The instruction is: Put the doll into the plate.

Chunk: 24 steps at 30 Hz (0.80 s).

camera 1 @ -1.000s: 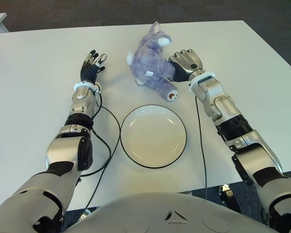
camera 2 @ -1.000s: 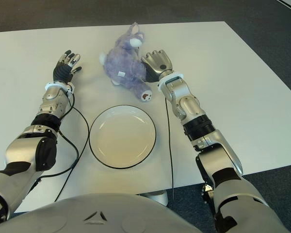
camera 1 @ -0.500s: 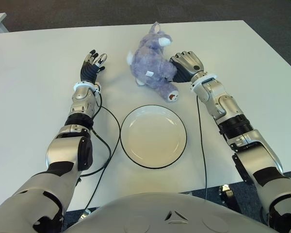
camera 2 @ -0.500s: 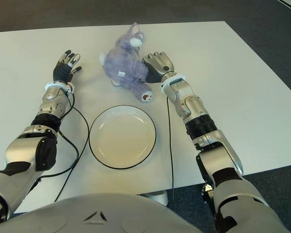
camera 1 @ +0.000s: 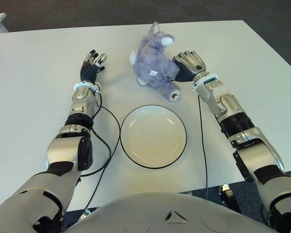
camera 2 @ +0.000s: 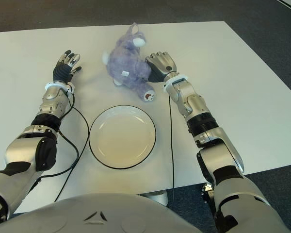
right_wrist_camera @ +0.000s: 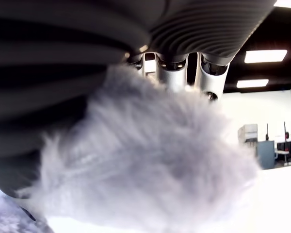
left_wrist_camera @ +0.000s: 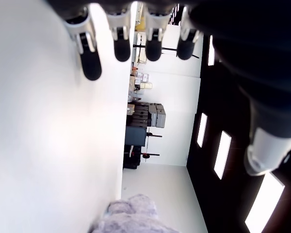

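Note:
A purple plush doll [camera 1: 153,65] lies on the white table [camera 1: 34,87], just beyond a white plate [camera 1: 153,137] with a dark rim. My right hand [camera 1: 184,65] presses against the doll's right side with its fingers curled into the fur. The right wrist view shows the doll's fur [right_wrist_camera: 150,155] filling the palm, with the fingers [right_wrist_camera: 174,75] wrapped over it. The plate holds nothing. Left of the doll, my left hand [camera 1: 92,65] shows with fingers [left_wrist_camera: 121,43] spread and nothing in them.
A black cable [camera 1: 109,141] loops over the table between my left arm and the plate. The table's far edge [camera 1: 203,22] runs just behind the doll, with dark floor beyond it.
My right hand has barely moved, and the doll has shifted only slightly to the right. The left hand and the plate have not moved.

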### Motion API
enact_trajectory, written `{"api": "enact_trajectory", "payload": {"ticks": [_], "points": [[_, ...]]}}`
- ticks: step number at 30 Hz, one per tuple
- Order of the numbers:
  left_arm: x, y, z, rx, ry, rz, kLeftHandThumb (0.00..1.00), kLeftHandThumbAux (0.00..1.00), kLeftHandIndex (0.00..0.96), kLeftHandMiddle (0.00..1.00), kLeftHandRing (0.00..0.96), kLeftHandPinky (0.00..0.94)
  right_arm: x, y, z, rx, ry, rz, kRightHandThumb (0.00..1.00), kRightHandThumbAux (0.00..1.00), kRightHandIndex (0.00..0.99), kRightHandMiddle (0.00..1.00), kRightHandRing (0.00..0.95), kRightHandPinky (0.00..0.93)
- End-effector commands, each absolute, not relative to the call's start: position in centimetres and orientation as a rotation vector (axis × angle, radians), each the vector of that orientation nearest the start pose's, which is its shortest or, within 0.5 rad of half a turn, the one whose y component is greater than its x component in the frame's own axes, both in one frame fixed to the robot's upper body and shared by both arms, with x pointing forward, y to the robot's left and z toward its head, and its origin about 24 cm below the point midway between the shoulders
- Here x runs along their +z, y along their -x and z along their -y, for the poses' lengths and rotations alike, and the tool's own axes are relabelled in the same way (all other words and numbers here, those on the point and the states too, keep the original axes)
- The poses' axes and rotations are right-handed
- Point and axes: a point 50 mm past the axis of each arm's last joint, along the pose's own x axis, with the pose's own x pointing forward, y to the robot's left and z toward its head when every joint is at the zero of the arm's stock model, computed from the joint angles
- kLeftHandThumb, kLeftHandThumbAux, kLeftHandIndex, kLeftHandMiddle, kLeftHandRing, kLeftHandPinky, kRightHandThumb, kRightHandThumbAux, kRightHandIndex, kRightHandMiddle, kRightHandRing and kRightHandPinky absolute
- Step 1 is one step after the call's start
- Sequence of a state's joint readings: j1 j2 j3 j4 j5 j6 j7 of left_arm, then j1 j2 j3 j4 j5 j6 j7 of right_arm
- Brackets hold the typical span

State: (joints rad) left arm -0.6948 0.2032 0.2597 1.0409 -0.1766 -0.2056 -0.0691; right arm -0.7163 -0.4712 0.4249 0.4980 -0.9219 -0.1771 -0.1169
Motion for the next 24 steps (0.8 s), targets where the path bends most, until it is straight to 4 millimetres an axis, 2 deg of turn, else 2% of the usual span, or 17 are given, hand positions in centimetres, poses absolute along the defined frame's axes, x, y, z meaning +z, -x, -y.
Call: {"api": "enact_trajectory", "payload": {"ticks": [1,8,12,13,16,24], "points": [[1.5,-34.7,-20.9,0.128,0.139,-0.245,0.095,0.614,0.000,0.040,0.025,0.007,13.6,-36.6,13.7,0.221,1.577,0.503,0.635,0.708,0.777,0.843,0.858,0.877],[1.5,-34.8,-20.9,0.133,0.139,-0.247,0.099,0.611,0.000,0.048,0.034,0.012,13.7,-37.4,14.6,0.181,1.583,0.500,0.592,0.713,0.737,0.840,0.856,0.871],[1.5,-34.8,-20.9,0.134,0.139,-0.249,0.101,0.608,0.000,0.048,0.034,0.012,13.7,-37.7,14.9,0.166,1.537,0.534,0.593,0.711,0.741,0.843,0.856,0.870],[1.5,-34.8,-20.9,0.134,0.139,-0.249,0.102,0.608,0.000,0.049,0.036,0.022,13.7,-37.7,15.0,0.165,1.517,0.545,0.567,0.719,0.755,0.850,0.858,0.868],[1.5,-34.8,-20.9,0.134,0.143,-0.247,0.106,0.607,0.000,0.049,0.036,0.013,13.8,-37.7,15.1,0.161,1.465,0.582,0.607,0.703,0.757,0.848,0.857,0.865],[1.5,-34.8,-21.0,0.132,0.141,-0.246,0.111,0.597,0.000,0.053,0.038,0.011,13.8,-37.9,15.4,0.146,1.432,0.622,0.608,0.707,0.765,0.858,0.862,0.870]]}}
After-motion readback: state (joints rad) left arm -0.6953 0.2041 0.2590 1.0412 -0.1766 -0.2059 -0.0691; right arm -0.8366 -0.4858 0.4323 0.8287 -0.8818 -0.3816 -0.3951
